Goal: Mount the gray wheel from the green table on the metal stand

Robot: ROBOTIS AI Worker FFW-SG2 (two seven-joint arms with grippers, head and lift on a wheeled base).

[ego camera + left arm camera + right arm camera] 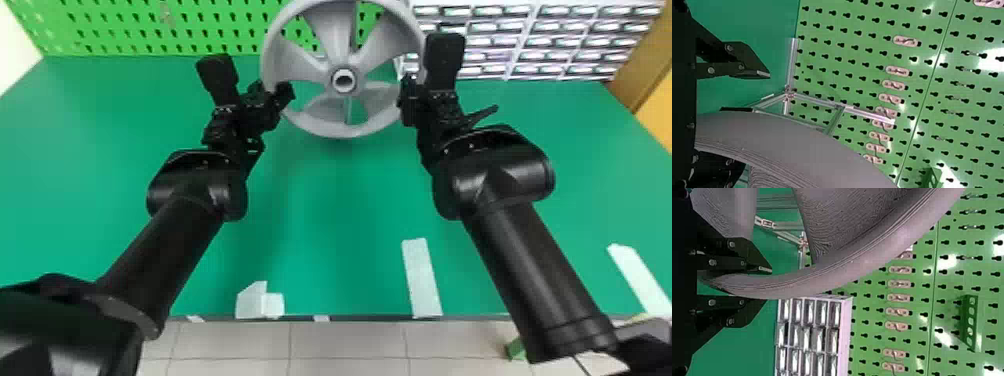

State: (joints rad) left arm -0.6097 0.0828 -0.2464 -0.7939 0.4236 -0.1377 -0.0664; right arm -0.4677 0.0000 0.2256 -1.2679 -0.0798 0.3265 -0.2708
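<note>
The gray wheel (pixel 344 127) is up over the back of the green table (pixel 340 200), hub facing the head camera, between both arms. At its left rim is my left gripper (pixel 270 91); at its right rim, my right gripper (pixel 416 90). In the left wrist view, my left gripper (pixel 757 121) is open around the rim of the wheel (pixel 789 141), a gap separating one finger from it. My right gripper (pixel 767 286) is shut on the rim of the wheel (pixel 848 272) in the right wrist view. Beyond the wheel stands the metal stand (pixel 867 113), partly covered by it.
A green pegboard (pixel 150 30) rises along the table's back edge. At the back right is a drawer cabinet (pixel 520 42), also in the right wrist view, close beyond the right fingers. Pale tape strips (pixel 422 280) lie near the front edge.
</note>
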